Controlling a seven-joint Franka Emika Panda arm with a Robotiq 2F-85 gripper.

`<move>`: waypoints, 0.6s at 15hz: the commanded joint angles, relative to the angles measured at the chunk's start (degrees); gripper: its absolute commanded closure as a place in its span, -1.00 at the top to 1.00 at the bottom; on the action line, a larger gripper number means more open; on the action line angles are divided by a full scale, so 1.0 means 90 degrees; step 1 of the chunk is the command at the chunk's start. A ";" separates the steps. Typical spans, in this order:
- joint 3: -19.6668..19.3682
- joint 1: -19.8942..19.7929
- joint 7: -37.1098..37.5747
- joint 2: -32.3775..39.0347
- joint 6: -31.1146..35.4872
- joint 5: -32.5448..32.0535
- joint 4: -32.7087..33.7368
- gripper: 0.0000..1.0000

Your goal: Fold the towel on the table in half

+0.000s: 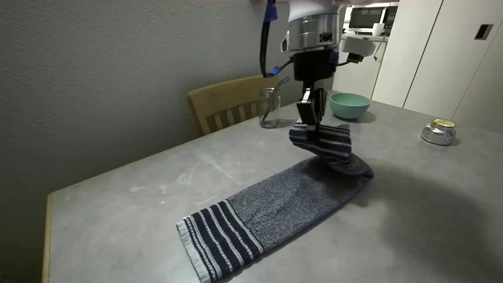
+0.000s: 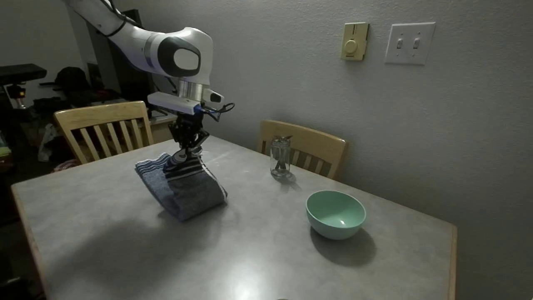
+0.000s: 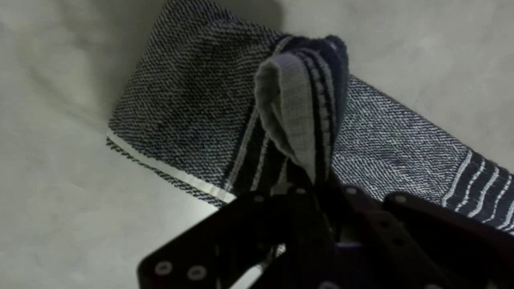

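Clamped in fingers (image 1: 307, 113): towel (image 1: 287, 204), striped end (image 1: 337, 138); carry low onto matching end (image 1: 220, 240), lower centre-left in an exterior view, edges squared.

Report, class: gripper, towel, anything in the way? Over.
Gripper shut on towel, striped end raised. Fold unfinished, other end flat on table. Jar, bowl apart, likely no obstacle.

No text, label, brand, number or sign can be read — in any view.
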 commanded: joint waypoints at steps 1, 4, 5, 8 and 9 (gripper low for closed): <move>0.0104 0.0217 0.0249 0.0708 -0.0238 -0.0092 0.0876 -0.95; 0.0141 0.0431 0.0501 0.1190 -0.0264 -0.0089 0.1454 -0.95; 0.0154 0.0478 0.0556 0.1319 -0.0287 -0.0072 0.1621 -0.95; 0.0174 0.0601 0.0695 0.1737 -0.0392 -0.0056 0.2153 -0.95; 0.0190 0.0627 0.0701 0.1855 -0.0479 -0.0046 0.2333 -0.95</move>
